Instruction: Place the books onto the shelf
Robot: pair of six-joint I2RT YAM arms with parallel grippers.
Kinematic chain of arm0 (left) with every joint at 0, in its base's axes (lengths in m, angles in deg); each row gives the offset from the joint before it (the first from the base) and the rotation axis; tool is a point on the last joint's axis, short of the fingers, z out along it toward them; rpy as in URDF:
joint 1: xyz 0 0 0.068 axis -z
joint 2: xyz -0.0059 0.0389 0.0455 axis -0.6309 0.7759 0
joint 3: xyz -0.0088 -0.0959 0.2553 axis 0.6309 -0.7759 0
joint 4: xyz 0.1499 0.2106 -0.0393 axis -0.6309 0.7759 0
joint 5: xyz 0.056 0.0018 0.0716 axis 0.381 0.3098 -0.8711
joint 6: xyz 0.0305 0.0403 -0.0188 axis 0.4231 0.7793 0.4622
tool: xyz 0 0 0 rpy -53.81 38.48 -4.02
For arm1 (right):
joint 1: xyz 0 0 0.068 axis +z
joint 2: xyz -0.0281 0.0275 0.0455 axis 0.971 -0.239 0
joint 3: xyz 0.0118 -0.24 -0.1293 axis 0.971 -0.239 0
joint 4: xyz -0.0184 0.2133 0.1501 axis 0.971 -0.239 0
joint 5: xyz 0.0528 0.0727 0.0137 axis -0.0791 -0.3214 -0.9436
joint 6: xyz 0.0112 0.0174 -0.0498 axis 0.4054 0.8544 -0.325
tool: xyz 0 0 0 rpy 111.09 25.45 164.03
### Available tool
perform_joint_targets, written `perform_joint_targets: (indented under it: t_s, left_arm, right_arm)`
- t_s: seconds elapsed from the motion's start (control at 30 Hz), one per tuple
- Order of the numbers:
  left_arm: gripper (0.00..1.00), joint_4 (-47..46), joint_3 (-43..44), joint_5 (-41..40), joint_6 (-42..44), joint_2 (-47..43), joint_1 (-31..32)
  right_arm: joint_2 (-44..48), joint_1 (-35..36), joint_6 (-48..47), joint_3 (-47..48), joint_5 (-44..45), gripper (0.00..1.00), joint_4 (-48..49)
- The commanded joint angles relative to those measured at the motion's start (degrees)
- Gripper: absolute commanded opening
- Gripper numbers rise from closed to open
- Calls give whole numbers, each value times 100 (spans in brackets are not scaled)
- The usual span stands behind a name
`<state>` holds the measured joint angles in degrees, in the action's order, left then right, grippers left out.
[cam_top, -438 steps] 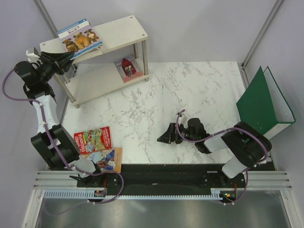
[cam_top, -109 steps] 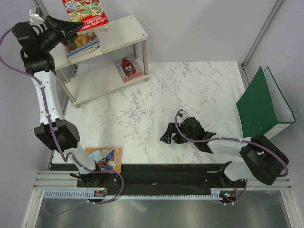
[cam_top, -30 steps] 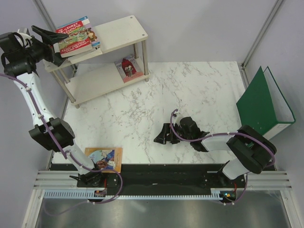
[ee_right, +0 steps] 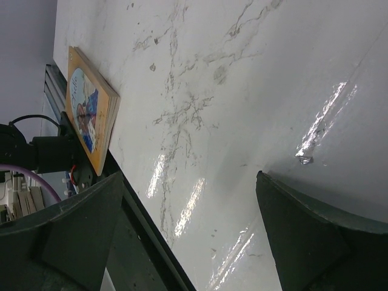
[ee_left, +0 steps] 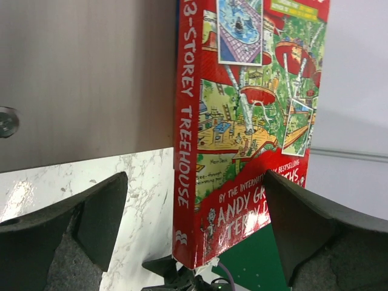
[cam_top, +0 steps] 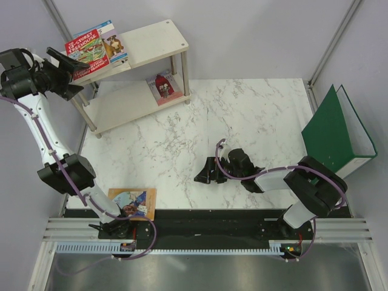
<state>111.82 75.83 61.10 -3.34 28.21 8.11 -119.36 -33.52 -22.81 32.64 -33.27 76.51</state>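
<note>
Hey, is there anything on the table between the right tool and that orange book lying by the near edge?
Nothing visible. Between the right tool and the orange book lies only bare marble table. The right wrist view shows the same open stretch right up to the book.

Bright, even light pours down from overhead in the top view. The marble table (cam_top: 254,115) is almost white, with only soft, faint shadows under the boards of the shelf (cam_top: 151,45). Over on the right wrist, white glare streaks smear the marble toward its near edge, and the right gripper's fingers (ee_right: 315,236) are dark, blurred masses. On the left wrist, the red Treehouse book (ee_left: 242,121) is crisp and well lit. The left gripper's fingers (ee_left: 91,218) are soft, shadowy and out of focus.
</note>
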Motion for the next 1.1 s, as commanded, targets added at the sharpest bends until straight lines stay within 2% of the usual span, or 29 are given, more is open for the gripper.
perform_joint_targets:
  t_s: [0.0, 0.3, 0.5, 0.6, 0.63, 0.73, 0.83, 1.0, 1.07]
  left_arm:
    - [99, 62, -115, -365, 240, -306, -72]
    - [99, -764, -932, -305, -76, -1027, -151]
    - [95, -1239, -1126, -120, -357, -1265, -195]
    - [84, -1310, -1109, -137, -392, -1212, -213]
    - [75, -1345, -1109, -120, -393, -1195, -204]
    - [56, -1380, -1109, -164, -375, -1142, -213]
    - [55, -1406, -1126, -225, -340, -1142, -213]
    - [37, -1538, -1117, -322, -392, -1151, -204]
    - [36, -1626, -1074, -261, -445, -1098, -204]
  right_arm:
    - [-251, 41, 7, -42, -15, 98, -436]
    - [-391, 41, 59, -33, -121, 98, -304]
    - [-418, 41, 60, -33, -173, 98, -269]
    - [-427, 41, 60, -33, -182, 98, -251]
    - [-427, 41, 60, -33, -200, 98, -242]
    - [-453, 50, 68, -25, -200, 98, -251]
    - [-479, 50, 68, -16, -208, 98, -242]
    - [-541, 41, 95, 2, -261, 98, -190]
    - [-550, 50, 103, 2, -270, 98, -189]
